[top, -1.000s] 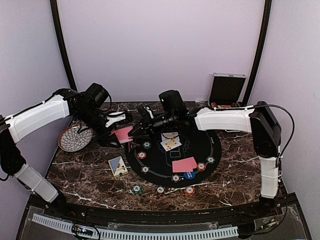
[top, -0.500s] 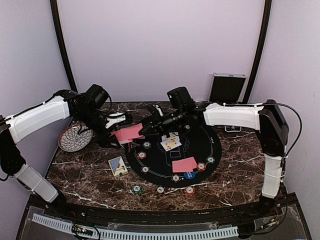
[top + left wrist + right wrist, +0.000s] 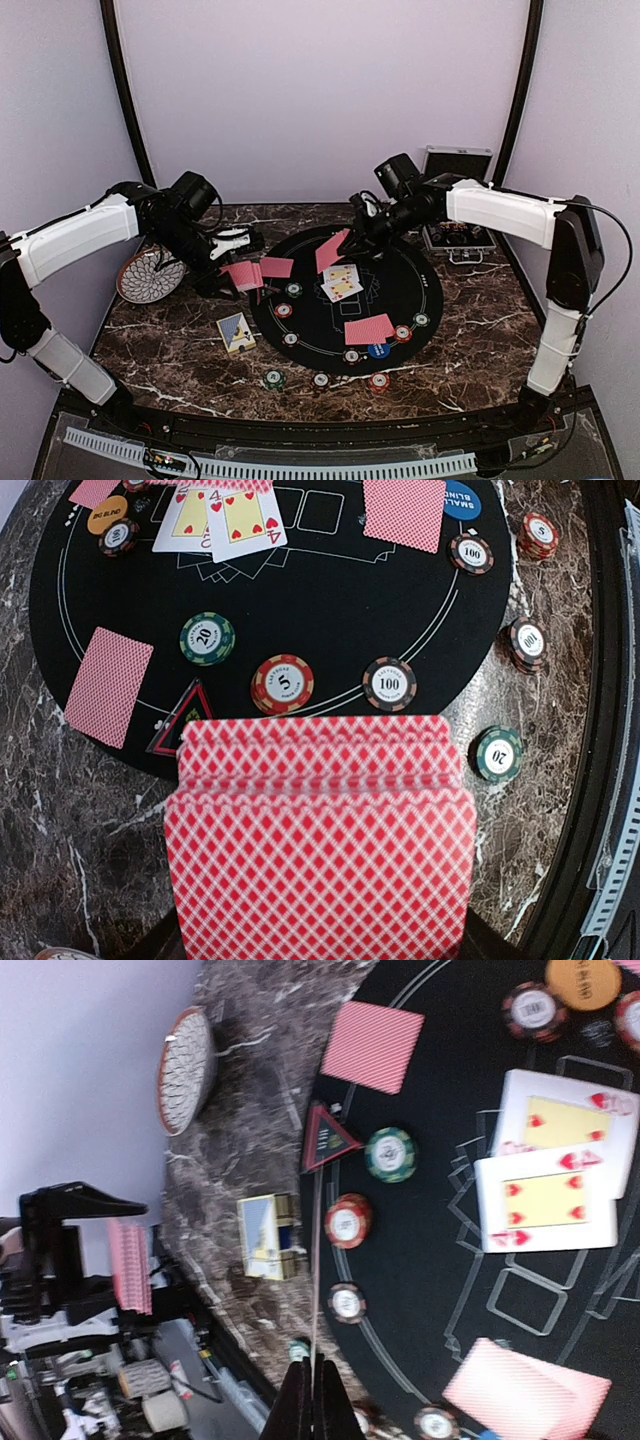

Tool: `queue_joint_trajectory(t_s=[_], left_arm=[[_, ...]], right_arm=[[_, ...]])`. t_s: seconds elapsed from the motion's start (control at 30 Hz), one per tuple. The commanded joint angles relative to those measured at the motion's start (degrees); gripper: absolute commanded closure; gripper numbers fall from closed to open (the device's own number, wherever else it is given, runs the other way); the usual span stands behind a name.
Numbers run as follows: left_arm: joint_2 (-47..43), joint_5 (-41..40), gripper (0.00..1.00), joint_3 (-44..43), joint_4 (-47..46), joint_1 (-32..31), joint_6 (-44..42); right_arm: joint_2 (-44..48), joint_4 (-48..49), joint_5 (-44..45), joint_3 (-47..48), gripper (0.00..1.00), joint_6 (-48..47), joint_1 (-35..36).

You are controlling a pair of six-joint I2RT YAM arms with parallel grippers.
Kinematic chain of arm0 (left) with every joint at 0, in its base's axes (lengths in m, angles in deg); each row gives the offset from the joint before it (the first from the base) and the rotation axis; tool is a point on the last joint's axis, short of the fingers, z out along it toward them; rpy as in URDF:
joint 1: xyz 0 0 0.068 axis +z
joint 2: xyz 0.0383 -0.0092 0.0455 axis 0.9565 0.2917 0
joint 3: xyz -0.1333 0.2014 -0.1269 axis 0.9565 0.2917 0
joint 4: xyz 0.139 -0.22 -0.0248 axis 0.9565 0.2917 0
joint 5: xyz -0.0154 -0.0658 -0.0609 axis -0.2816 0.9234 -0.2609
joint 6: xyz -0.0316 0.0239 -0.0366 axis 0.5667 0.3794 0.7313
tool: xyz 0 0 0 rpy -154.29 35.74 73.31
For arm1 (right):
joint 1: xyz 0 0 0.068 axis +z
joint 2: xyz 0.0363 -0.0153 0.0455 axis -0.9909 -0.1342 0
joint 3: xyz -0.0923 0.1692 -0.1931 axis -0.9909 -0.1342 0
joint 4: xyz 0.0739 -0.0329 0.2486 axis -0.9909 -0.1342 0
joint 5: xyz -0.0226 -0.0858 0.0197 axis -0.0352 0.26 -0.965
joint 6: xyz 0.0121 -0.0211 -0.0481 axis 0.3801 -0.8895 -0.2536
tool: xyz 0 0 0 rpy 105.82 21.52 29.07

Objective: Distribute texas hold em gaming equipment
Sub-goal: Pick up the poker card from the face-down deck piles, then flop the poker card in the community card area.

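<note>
Top external: left jaws clamp the red-backed deck (image 3: 243, 276) — right jaws pinch one card (image 3: 331, 250) above the black mat (image 3: 402, 292).

Green chip (image 3: 207, 638) "20", red chip (image 3: 282, 683) "5", dark chip (image 3: 390, 683) "100"; orange btn (image 3: 107, 515) "BIG BLIND", blue btn (image 3: 462, 498) "SMALL BLIND".

Marble table (image 3: 480, 325) bears a black mat (image 3: 402, 296), plate (image 3: 150, 277), card box (image 3: 236, 332), loose chips (image 3: 274, 379).
</note>
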Motion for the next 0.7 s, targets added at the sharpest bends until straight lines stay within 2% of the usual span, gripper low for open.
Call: queue_joint_trajectory(t_s=[0.0, 0.13, 0.23, 0.4, 0.5, 0.67], left_arm=[[-3.02, 0.14, 1.00, 0.97, 0.72, 0.46, -0.81], [-3.06, 0.31, 1.00, 1.00, 0.94, 0.42, -0.63], [-3.14, 0.40, 1.00, 1.15, 0.88, 0.50, -0.64], [-3.15, 0.47, 1.00, 1.18, 0.97, 0.53, -0.48], [-3.15, 0.55, 1.00, 1.26, 0.88, 0.56, -0.44], [-3.33, 0.42, 1.00, 1.35, 0.99, 0.64, -0.39]], right_arm=[[-0.42, -18.03, 20.76, 7.82, 1.00, -11.88, -0.21], [-2.28, -26.39, 41.64, 12.02, 1.00, -14.61, 0.50], [-3.54, -29.08, 52.78, 13.30, 1.00, -15.20, 1.35], [-8.76, -32.58, 64.82, 16.50, 1.00, -15.02, 4.56], [-15.77, -37.16, 72.20, 20.99, 1.00, -14.63, 7.28], [-24.59, -40.59, 75.81, 27.47, 1.00, -14.57, 11.54]])
